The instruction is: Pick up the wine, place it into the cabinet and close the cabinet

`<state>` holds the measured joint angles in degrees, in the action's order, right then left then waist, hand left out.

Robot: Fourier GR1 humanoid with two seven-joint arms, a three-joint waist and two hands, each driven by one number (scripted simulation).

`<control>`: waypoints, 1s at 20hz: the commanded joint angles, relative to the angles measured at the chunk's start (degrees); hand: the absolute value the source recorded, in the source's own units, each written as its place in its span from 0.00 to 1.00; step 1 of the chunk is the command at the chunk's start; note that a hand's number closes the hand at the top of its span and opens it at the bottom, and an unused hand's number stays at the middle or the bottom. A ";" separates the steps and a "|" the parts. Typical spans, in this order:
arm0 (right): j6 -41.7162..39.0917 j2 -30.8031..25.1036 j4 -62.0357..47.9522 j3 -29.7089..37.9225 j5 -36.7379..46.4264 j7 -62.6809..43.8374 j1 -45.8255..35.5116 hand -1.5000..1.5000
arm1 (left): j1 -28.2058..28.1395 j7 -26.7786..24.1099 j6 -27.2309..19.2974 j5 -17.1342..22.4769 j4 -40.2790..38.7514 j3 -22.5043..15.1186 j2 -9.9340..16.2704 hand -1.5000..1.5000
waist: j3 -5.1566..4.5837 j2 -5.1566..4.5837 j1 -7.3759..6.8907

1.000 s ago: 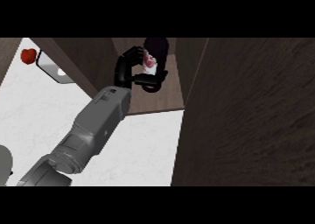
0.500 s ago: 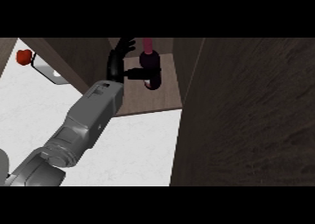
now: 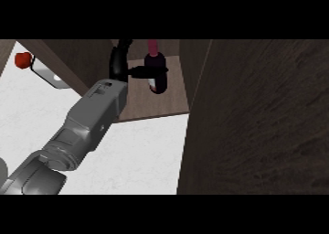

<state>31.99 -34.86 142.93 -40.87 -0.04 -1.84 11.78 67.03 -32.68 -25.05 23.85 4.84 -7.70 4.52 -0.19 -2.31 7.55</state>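
Since the earlier frames the arm has hardly moved, and the wine bottle (image 3: 156, 73) is still in about the same place between the cabinet walls; its dark body is upright with the red top pointing to the far side; the label shows near its lower end. One robot hand (image 3: 120, 64) shows, black, at the end of the grey forearm (image 3: 93, 119) that comes in from the lower left corner; which arm it is I cannot tell for sure, but it enters at the left side, so I take it as the left one; its fingers are open and stretched away from the bottle, with only the thumb across in front of it. Whether the bottle touches the cabinet floor I cannot tell. The open cabinet door (image 3: 262, 119) fills the right part of the view, dark brown wood, near the edge of the white table (image 3: 140, 155). At the far left corner of the table lies a small red thing (image 3: 22, 59) just beside a pale grey object (image 3: 49, 75); what they are I cannot tell.
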 commanded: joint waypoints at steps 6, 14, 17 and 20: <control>-0.34 -1.85 7.87 -0.74 -1.81 -2.75 3.41 0.00 | 1.75 -4.25 8.53 3.02 3.32 3.68 -0.73 1.00 | 0.01 0.41 -0.72; 0.33 -3.88 10.57 0.81 -1.76 -3.20 6.47 0.00 | 3.05 -3.23 16.20 3.25 4.35 4.24 -3.68 0.00 | 0.14 1.66 -3.50; 2.27 -3.08 12.74 1.11 -1.15 -5.62 6.32 0.00 | 5.00 -0.48 17.17 3.63 5.22 4.72 -3.46 0.00 | 0.09 2.07 -4.50; 0.09 -4.56 11.91 2.68 -3.08 -3.30 6.93 0.00 | 3.44 -0.87 16.56 4.53 6.74 4.28 -4.46 0.00 | 0.19 2.31 -4.70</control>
<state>32.79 -37.18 143.63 -39.03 -0.33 -1.25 15.59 69.94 -35.21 -8.24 27.56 9.93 -3.14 1.07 -0.06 -0.54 3.60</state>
